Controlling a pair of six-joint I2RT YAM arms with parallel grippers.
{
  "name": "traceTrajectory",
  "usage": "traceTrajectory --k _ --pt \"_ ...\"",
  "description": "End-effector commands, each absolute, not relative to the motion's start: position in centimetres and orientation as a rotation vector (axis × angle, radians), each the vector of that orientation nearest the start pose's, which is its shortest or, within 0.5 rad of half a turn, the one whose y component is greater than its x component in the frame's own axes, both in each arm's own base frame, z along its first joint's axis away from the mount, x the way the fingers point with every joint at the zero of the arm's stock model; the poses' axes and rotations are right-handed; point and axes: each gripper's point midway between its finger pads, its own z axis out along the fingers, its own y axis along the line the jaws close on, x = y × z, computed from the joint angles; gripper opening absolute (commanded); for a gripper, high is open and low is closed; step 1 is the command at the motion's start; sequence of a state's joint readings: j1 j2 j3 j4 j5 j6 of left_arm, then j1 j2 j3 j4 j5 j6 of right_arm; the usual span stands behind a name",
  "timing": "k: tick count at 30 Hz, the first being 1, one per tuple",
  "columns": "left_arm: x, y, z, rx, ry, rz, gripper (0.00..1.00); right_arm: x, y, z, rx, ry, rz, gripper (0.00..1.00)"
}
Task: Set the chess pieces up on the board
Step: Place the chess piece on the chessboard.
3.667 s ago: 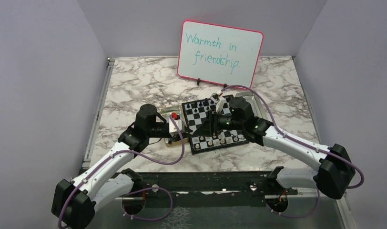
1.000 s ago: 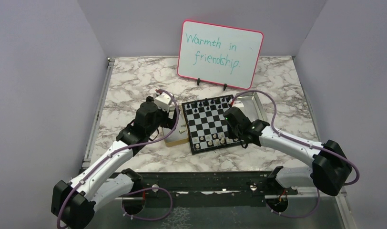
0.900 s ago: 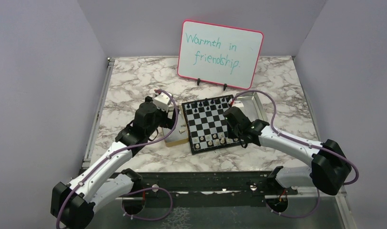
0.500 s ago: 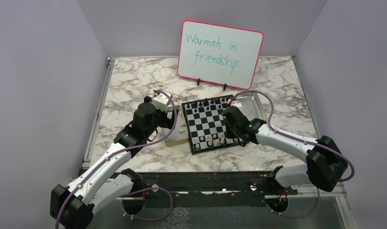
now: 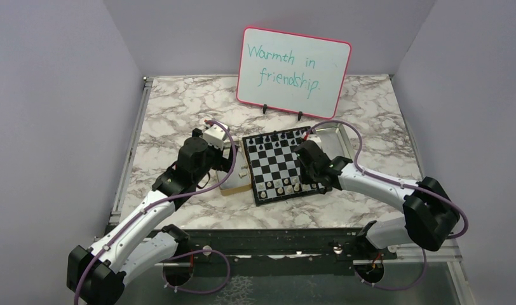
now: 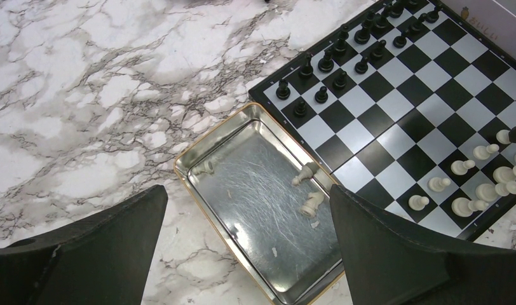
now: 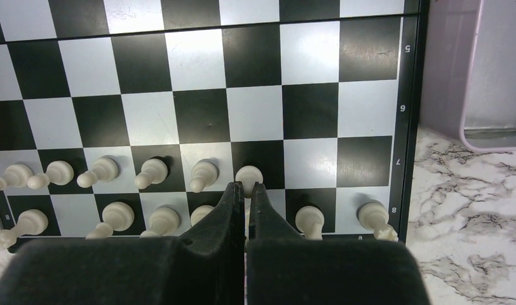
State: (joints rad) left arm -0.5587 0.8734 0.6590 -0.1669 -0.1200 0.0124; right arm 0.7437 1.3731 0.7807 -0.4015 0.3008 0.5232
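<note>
The board (image 5: 276, 164) sits near the middle of the marble desk (image 5: 179, 108), slightly askew, between the two arms and in front of a pink-framed whiteboard (image 5: 293, 63) that reads "Warmth in friendship." The black pieces (image 5: 278, 136) stand along its far rows and the cream pieces (image 5: 283, 185) along its near rows. A shallow tin (image 6: 255, 213) with a gold rim lies right against the board's left edge, and inside it three loose cream pieces (image 6: 312, 203) lie on their sides, two close together by the board side and one apart at the far wall. The left fingers (image 6: 96, 248) hover above that tin, spread wide with nothing between them. On the other side, the right arm reaches low over the near right part of the board, and its right fingers (image 7: 233, 216) are pressed tightly together, pointing down at the cream rows. Their tips sit right at a cream pawn (image 7: 248, 173) on a black square of the second row, the sixth in a line of pawns running from the left; whether they actually pinch it I cannot tell from here. The two squares to the right of it in that row hold nothing. A metal tray (image 7: 471, 63) rests just beyond the board's right edge, at its far corner.
</note>
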Motion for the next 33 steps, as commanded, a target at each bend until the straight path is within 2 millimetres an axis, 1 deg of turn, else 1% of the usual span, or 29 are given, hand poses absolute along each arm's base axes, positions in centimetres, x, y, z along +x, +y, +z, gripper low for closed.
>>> traceTrajectory --k 1,9,21,33 --pt "27.9 -15.0 19.1 0.488 1.89 -0.241 0.99 26.1 19.5 6.6 -0.135 2.476 0.176 0.03" --pt "28.0 -15.0 19.1 0.492 1.89 -0.242 0.99 26.0 19.2 5.9 -0.131 2.498 0.159 0.04" --pt "28.0 -15.0 19.0 0.495 1.893 -0.24 0.99 26.1 19.4 5.5 -0.133 2.511 0.164 0.13" --pt "28.0 -15.0 19.1 0.496 1.892 -0.242 0.99 25.9 19.1 5.5 -0.132 2.523 0.139 0.14"
